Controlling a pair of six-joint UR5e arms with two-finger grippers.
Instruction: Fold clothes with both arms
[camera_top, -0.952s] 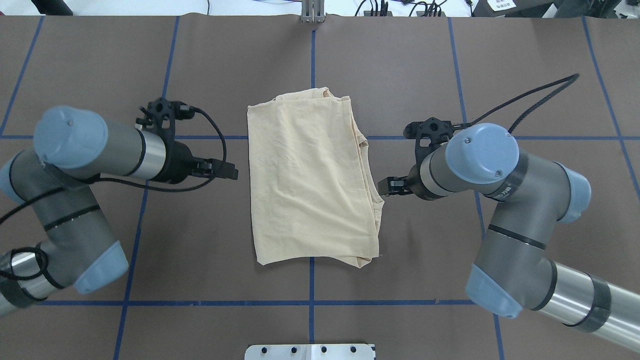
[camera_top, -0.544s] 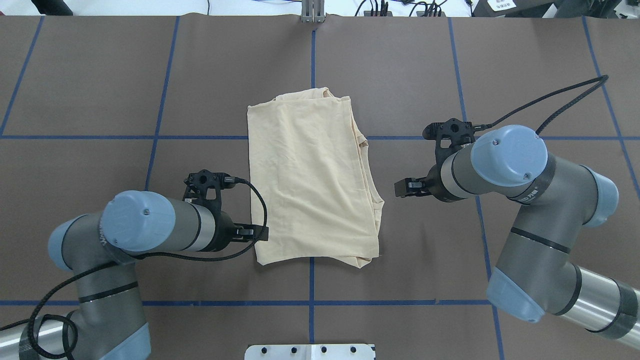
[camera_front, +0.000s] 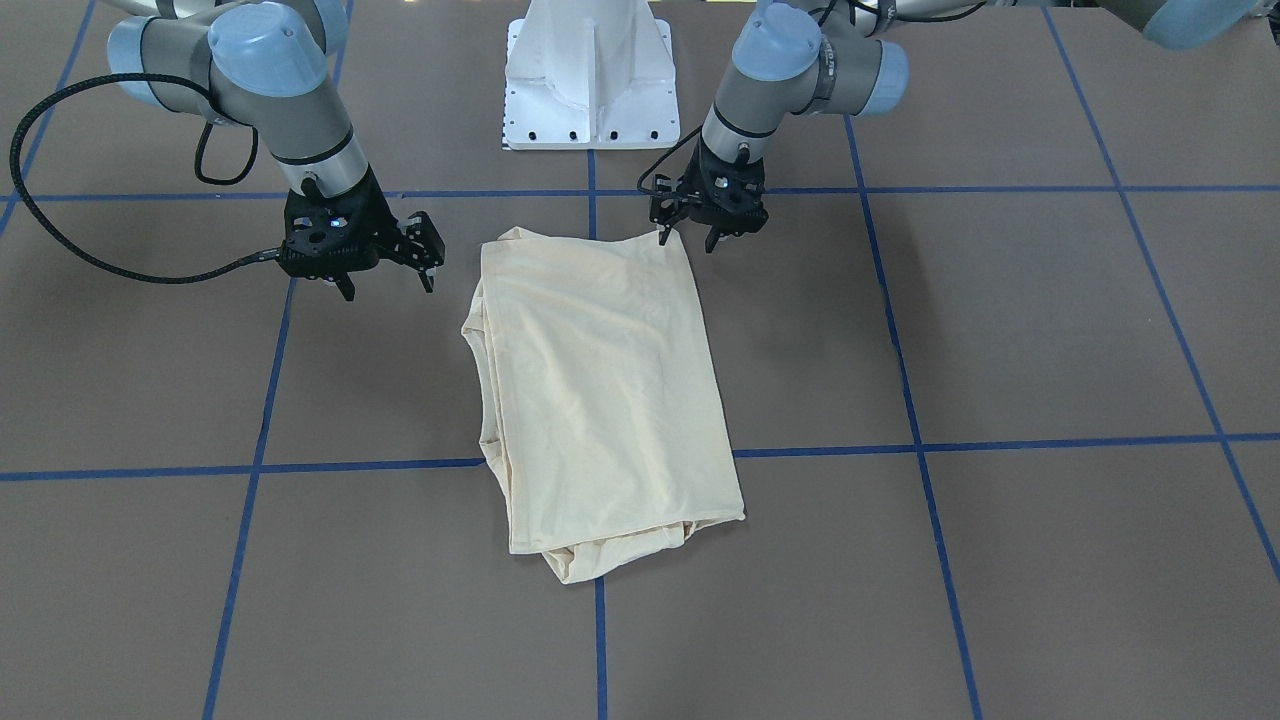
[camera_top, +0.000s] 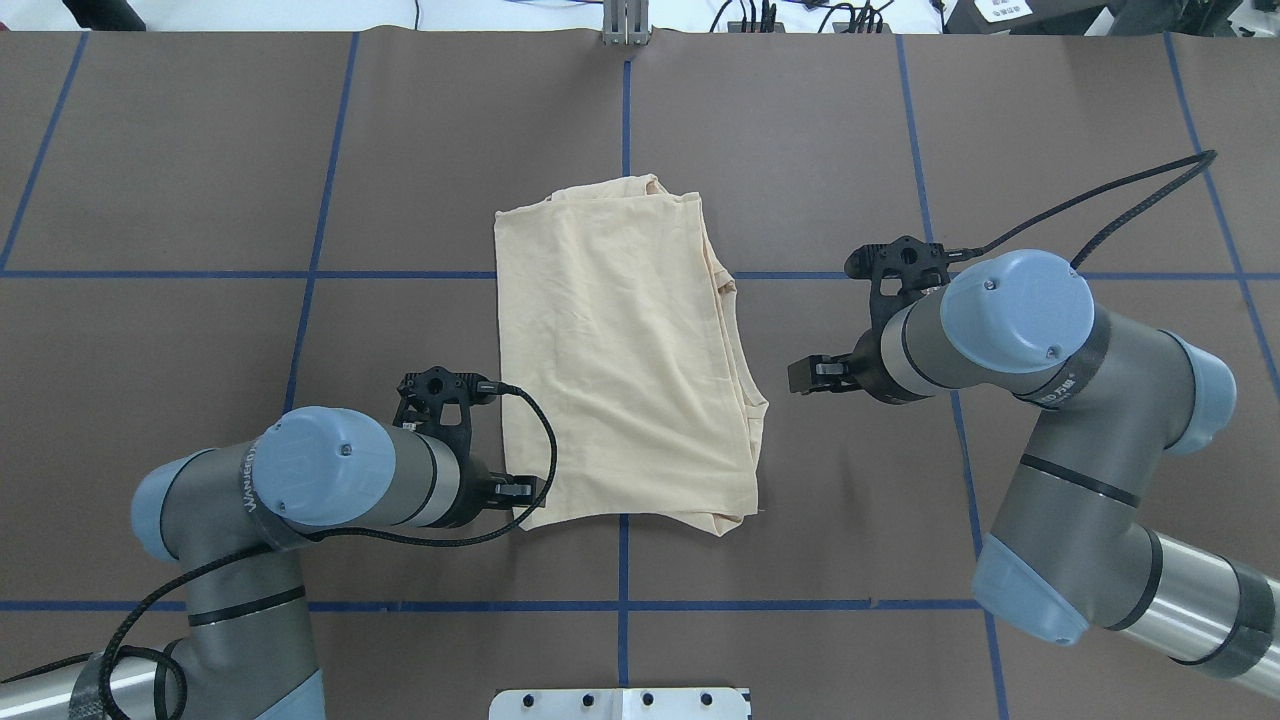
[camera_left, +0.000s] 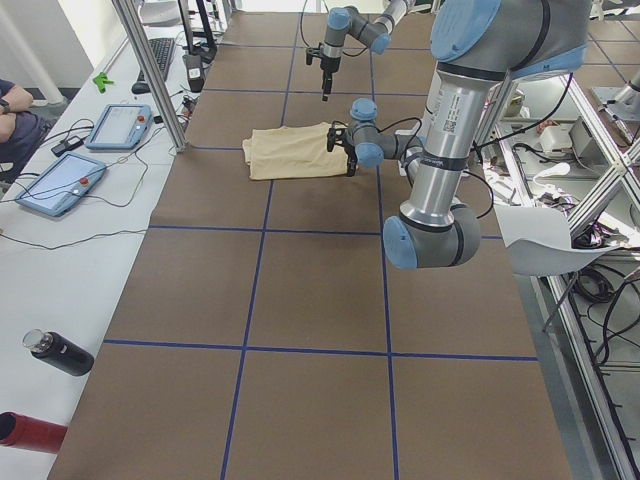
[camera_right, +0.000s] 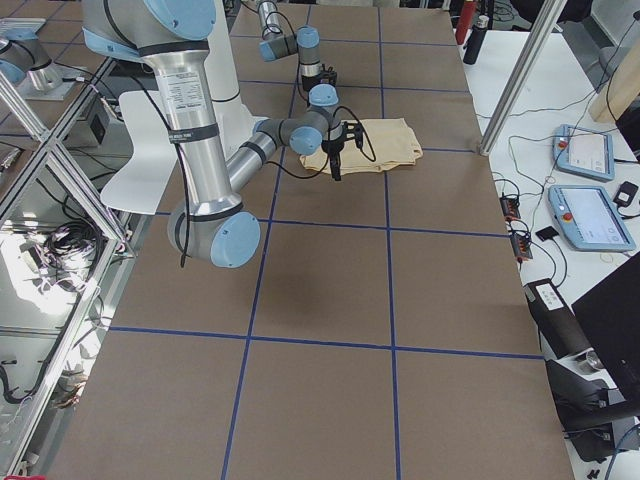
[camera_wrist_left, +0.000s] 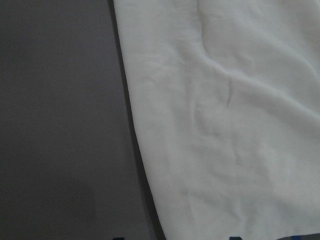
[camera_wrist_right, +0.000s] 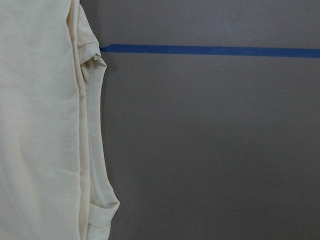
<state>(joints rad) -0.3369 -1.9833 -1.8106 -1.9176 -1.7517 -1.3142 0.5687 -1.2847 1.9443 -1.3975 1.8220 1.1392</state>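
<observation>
**Overhead exterior: left pincer (camera_top: 528, 490) reaches shirt (camera_top: 620, 360) corner**

My left pincer has swung in until the corner sits at its tips, released, gripping nothing. The right pincer (camera_top: 800, 375), also released, waits beside the opposite edge, the shirt flat on the desk (camera_top: 850, 150) between them. I judge a two-handed lift comes next.
</observation>
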